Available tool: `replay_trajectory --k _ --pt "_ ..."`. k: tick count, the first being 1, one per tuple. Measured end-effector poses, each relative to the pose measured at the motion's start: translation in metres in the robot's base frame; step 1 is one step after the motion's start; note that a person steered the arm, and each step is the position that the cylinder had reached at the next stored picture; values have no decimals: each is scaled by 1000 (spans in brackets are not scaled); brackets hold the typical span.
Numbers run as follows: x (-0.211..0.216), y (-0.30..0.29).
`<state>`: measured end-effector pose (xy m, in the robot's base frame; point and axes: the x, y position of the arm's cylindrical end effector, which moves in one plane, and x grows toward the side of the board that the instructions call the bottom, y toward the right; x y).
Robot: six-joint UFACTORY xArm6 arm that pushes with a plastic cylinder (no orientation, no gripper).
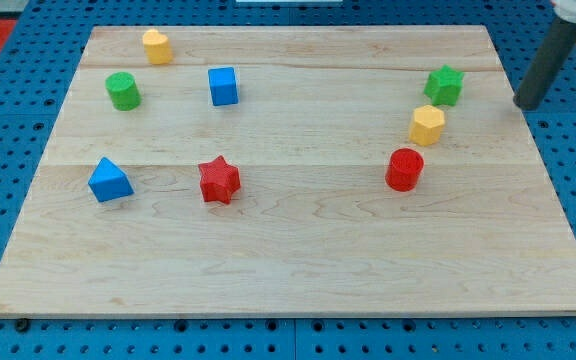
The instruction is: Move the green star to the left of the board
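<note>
Green star near the counter's right edge
The green star (444, 85) sat near the counter's (288, 250) top-right corner; my tip (528, 104) stood just right of it, apart; no hand showed

Red star (219, 180); blue cube (223, 86); red cylinder (404, 169).

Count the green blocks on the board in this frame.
2. The green star sits near the view's top right, with my tip to its right, apart from it. The green cylinder sits at the view's upper left. Nothing seems hidden.
</note>
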<state>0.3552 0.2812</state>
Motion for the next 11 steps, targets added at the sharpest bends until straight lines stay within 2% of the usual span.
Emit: replay_trajectory --k 2,3,4,5,7,8,10,11 --pt "-37 -70" --pt "-40 -85" --pt "-34 -76" --pt "-32 -92" --pt "-56 -95" --pt "-48 -156" --pt "-31 -172" --pt "-28 -197"
